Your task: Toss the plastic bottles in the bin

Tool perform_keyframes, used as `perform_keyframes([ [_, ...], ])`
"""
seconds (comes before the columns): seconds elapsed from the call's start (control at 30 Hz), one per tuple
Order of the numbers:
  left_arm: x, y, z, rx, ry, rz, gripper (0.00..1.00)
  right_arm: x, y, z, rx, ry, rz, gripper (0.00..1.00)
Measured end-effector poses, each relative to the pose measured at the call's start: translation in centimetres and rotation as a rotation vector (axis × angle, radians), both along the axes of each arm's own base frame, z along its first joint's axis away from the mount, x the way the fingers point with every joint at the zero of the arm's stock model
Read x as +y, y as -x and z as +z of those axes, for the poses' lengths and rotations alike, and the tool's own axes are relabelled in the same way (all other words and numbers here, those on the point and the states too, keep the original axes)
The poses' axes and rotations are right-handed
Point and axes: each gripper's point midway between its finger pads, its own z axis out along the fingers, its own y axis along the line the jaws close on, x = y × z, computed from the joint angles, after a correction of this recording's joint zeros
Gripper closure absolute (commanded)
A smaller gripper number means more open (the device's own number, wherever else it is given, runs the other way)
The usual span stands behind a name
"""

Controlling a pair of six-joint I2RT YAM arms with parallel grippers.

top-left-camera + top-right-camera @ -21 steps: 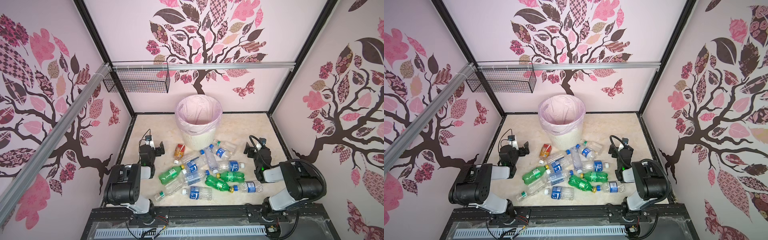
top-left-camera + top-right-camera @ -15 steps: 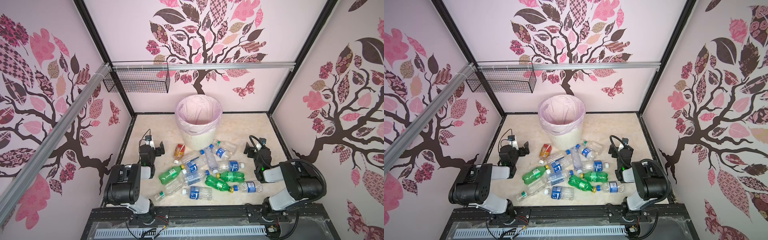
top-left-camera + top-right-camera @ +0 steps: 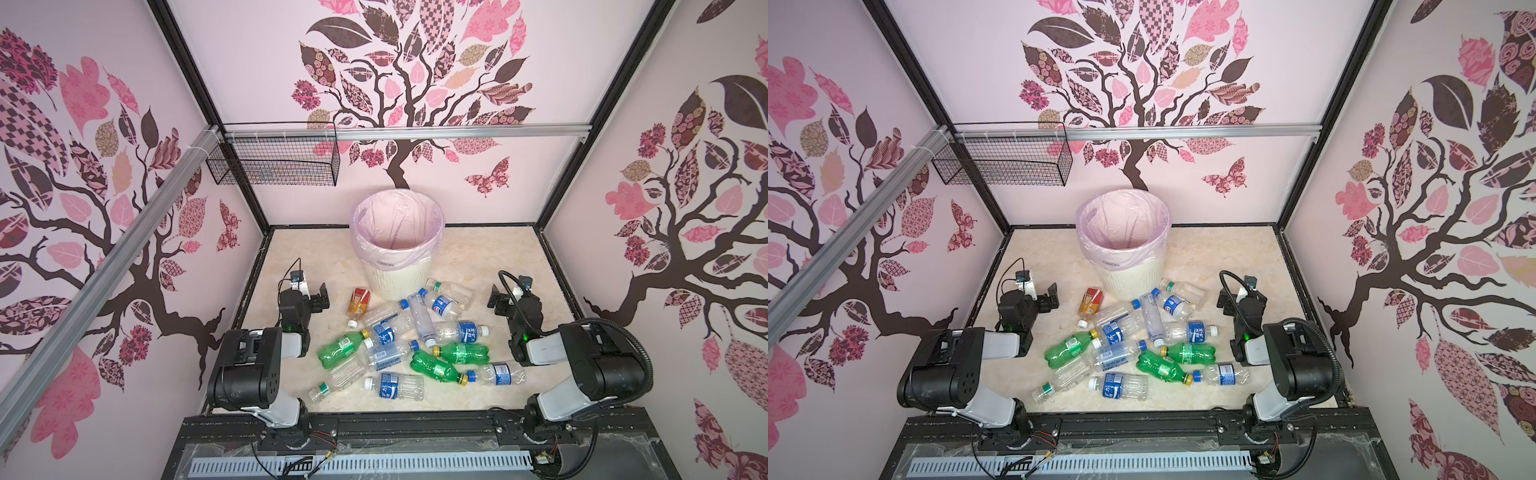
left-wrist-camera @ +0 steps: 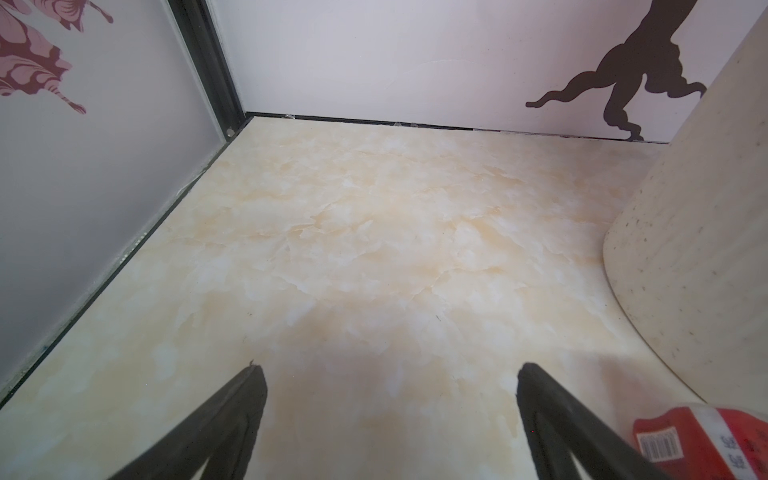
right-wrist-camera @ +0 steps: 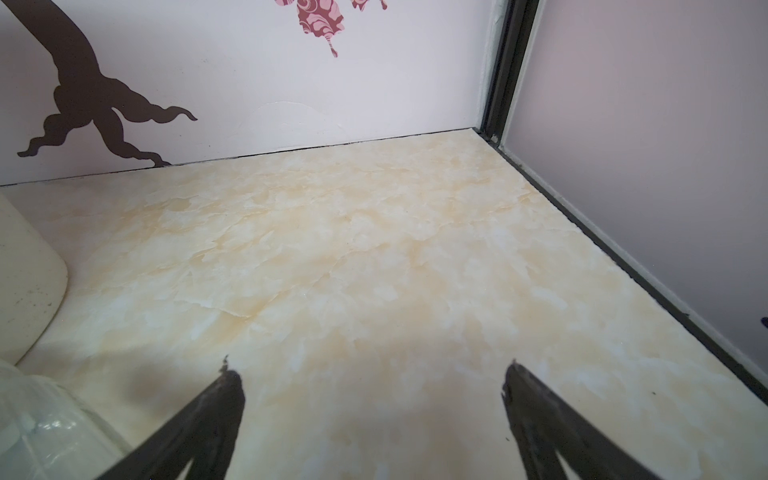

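Left fingers [image 4: 224, 424] and right fingers [image 5: 208, 424] both spread wide and empty, plastic bottles [image 3: 384, 332] all lying on the surface [image 3: 478, 257] mid-frame just below the empty-looking bin [image 3: 395, 282], so nothing's binned yet.

Bin [image 3: 395, 284] set at rear middle of floor [image 3: 482, 257], plastic bottles [image 3: 384, 332] strewn before it, left gripper [image 3: 311, 293] and right gripper [image 3: 509, 295] placed at either side of the heap

The plastic bottles [image 3: 1133, 345] are lying in a loose heap just on the near side of the bin [image 3: 1124, 245], while the left gripper [image 3: 1045, 300] and right gripper [image 3: 1229, 303] are sitting low at its left and right, apart from it.
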Motion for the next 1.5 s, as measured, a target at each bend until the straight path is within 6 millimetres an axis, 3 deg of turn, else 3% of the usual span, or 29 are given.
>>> perform_keyframes([
  [0.8, 0.5, 0.3, 0.4, 0.004, 0.002, 0.031, 0.02, -0.2, 0.0, 0.1, 0.008, 0.002, -0.009, 0.00],
  [0.87, 0.7, 0.5, 1.5, -0.012, 0.000, 0.045, 0.02, -0.2, -0.1, 0.8, 0.014, 0.001, -0.015, 0.00],
  [1.1, 0.3, 1.8, 4.3, -0.030, -0.033, 0.104, 0.02, -0.4, -1.3, 6.5, -0.045, 0.000, -0.031, 0.00],
  [1.2, 0.0, 2.3, 4.3, 0.024, -0.053, 0.128, 0.02, -0.1, -1.5, 6.6, 0.023, 0.002, -0.014, 0.00],
  [1.27, -0.8, 2.5, 6.0, 0.043, -0.054, 0.131, 0.02, 0.6, -2.1, 7.1, 0.089, 0.000, 0.026, 0.00],
  [1.43, -1.4, 3.0, 13.2, -0.031, 0.022, 0.147, 0.02, 3.3, -3.4, 12.5, 0.127, -0.015, 0.151, 0.00],
  [1.5, -1.5, 3.3, 14.6, -0.023, 0.053, 0.149, 0.02, 4.9, -3.3, 13.5, 0.151, -0.007, 0.209, 0.00],
])
